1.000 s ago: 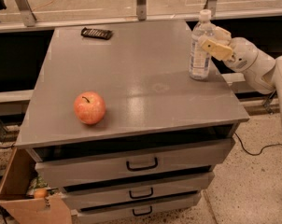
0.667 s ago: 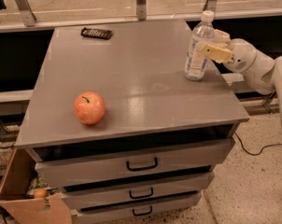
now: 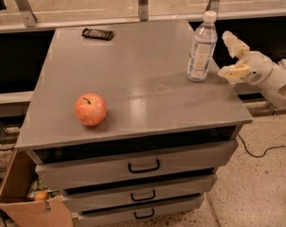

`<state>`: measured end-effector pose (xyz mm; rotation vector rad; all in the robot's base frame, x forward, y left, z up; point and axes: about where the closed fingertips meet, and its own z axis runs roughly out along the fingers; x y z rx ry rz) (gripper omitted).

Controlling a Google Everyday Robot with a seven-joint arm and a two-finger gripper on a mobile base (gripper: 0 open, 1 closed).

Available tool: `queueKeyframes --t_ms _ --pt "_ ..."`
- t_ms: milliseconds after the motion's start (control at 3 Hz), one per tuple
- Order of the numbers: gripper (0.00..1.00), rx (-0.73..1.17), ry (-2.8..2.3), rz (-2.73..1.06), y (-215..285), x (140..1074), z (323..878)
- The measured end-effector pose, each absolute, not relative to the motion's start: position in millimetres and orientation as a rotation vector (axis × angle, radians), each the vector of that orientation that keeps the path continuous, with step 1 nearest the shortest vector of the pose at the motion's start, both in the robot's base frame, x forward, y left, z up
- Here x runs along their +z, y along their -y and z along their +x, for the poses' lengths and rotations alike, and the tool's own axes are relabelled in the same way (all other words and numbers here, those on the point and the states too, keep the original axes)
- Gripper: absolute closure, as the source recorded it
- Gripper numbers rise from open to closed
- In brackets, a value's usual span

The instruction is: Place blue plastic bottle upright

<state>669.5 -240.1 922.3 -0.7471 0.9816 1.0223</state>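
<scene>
Risk, as I read it from my station, sits mostly in the gap between the gripper (image 3: 224, 54) and the blue plastic bottle (image 3: 201, 48). The bottle stands upright on its base near the right edge of the tabletop (image 3: 143, 79), toward the far right corner, white cap on top. The gripper hangs just off that right edge with its fingers (image 3: 235, 44) spread wide, holding nothing and clear of the bottle's side. Upright placement looks done to me, so my worry is any move of the arm back across that edge: the lower finger points toward the bottle's foot, and a tall, narrow, light bottle could tip or skate from even a slight sideways brush. It stands close enough to the right edge that a topple that way could send it onto the floor (image 3: 256, 183). I cannot tell how much water it holds, so I cannot judge how steady it is. The tabletop is a smooth, flat grey sheet with a dull sheen, offering little grip. An apple (image 3: 91, 109) rests near the front left corner, well apart from the bottle, and a small dark flat object (image 3: 98, 33) lies by the far edge toward the left. Under the tabletop are three drawers (image 3: 143, 167), with an open cardboard box (image 3: 20, 197) by the front left corner. Behind the far edge stand metal posts (image 3: 143, 1); the floor is speckled, with a dark cable (image 3: 256, 152) trailing at the right.
</scene>
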Motion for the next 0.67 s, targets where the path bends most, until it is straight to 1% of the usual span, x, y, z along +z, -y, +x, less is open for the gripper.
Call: queueKeyframes --t_ms 333,667 --pt "0.0 0.922 -1.058 -0.795 275.1 924.7 667.7" --pt "0.0 0.791 -1.12 -0.865 317.3 946.2 664.3"
